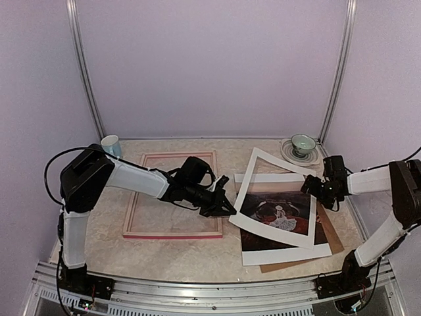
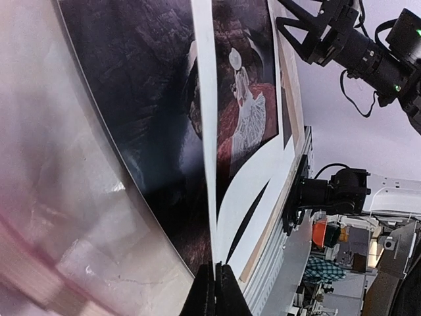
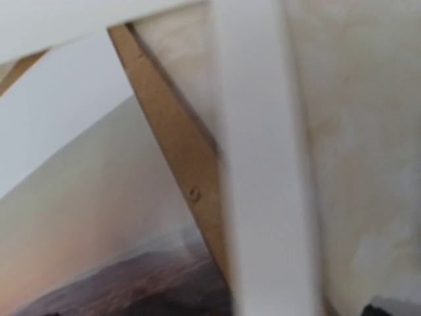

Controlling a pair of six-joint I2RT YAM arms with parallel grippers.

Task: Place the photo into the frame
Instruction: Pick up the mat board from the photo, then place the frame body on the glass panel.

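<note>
Nearest the arm bases, on the right of the beige marbled table [image 1: 184, 258], lies a loose stack. At the bottom is a plain brown backing board [image 1: 333, 241]. On it lies the photo [image 1: 276, 210], a large dark reddish-brown print with a small white figure and a white border. Askew on top is an open white cardboard mat [image 1: 245, 191].

The left gripper [image 1: 229, 209] has its fingers pinched tight on the mat's left edge. Its wrist view shows that thin card edge-on, running straight out from the closed tips. The right gripper [image 1: 313, 187] hovers over the mat's far right part, jaws spread wide and holding nothing that can be seen.

The step looks like clearing the mat off the photo. To do it well, the left arm should raise the mat evenly and carry it aside without bowing it, since thin card held at one edge sags. The print must not slide along underneath. The right gripper could steady the opposite rail or hold the photo down.

To the left lies the empty frame [image 1: 172, 233], a thin-railed rectangle with pink edges, flat and well apart from the photo.

Farthest back stand a small pale blue cup [image 1: 110, 145] on the left and a green teacup [image 1: 303, 143] on a saucer on the right.

No brand, label or legible writing appears anywhere.
</note>
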